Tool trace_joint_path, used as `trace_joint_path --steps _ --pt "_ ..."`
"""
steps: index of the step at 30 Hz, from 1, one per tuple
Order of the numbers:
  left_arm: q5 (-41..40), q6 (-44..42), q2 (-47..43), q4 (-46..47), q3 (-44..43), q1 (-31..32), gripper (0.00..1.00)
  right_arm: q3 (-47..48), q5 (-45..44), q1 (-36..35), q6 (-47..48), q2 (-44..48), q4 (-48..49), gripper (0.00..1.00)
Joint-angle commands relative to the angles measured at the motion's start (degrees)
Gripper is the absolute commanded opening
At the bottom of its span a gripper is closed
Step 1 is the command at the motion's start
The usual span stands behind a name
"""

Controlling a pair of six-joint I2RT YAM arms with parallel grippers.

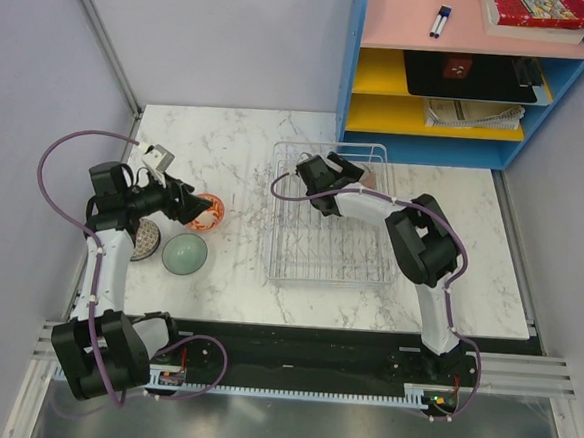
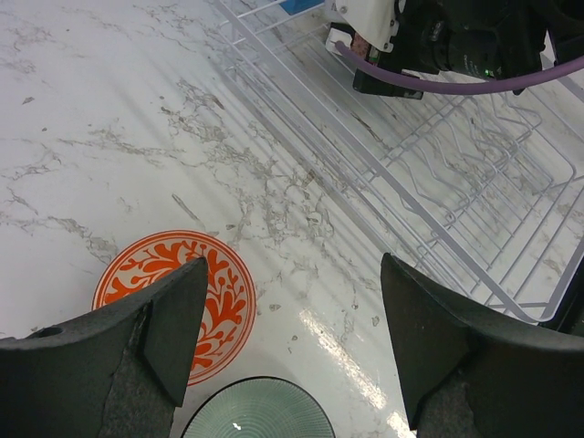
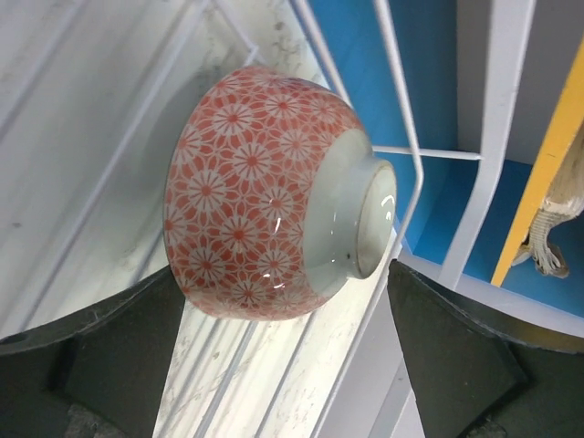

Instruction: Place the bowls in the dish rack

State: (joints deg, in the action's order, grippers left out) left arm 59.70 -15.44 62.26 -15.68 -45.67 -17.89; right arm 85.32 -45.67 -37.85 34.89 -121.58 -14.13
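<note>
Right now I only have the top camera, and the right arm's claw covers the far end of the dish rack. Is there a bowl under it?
Observer: Yes. The right wrist camera shows a red flower-patterned bowl lying on its side, foot toward the dish rack wire wall, between the fingers of the open right claw.
Operator: Is the left claw gripping the orange bowl?
Observer: No. On its wrist camera the left claw is open with marble table between its fingers. The orange bowl sits on the table, partly behind one finger.
</note>
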Motion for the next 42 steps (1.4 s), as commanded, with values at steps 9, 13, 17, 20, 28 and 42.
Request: trace_joint_path --steps 9,13,17,20,28,42 --pt "2.26 0.15 -0.73 1.8 0.23 -0.83 0.82 0.11 1.37 -1.71 -1.23 3.63 -2.83 0.97" --pt "2.44 0.15 -0.65 1.8 0.14 -0.92 0.82 0.37 1.55 -1.79 -1.23 4.95 -2.83 0.97" --pt "2.52 0.15 -0.74 1.8 0.14 -0.92 0.82 0.73 1.9 -1.79 -0.97 5.91 -4.32 0.97" --pt "2.61 0.06 -0.82 1.8 0.14 -1.01 0.82 0.29 2.34 -1.79 -1.23 6.7 -4.77 0.97" --pt "2.61 0.15 -1.0 1.8 0.23 -1.18 0.82 0.37 -0.56 -1.62 -0.09 4.78 0.76 0.98" --pt "2.61 -0.2 -1.35 1.8 0.41 -1.36 0.82 -0.15 -7.06 0.58 2.19 2.75 7.8 0.97"
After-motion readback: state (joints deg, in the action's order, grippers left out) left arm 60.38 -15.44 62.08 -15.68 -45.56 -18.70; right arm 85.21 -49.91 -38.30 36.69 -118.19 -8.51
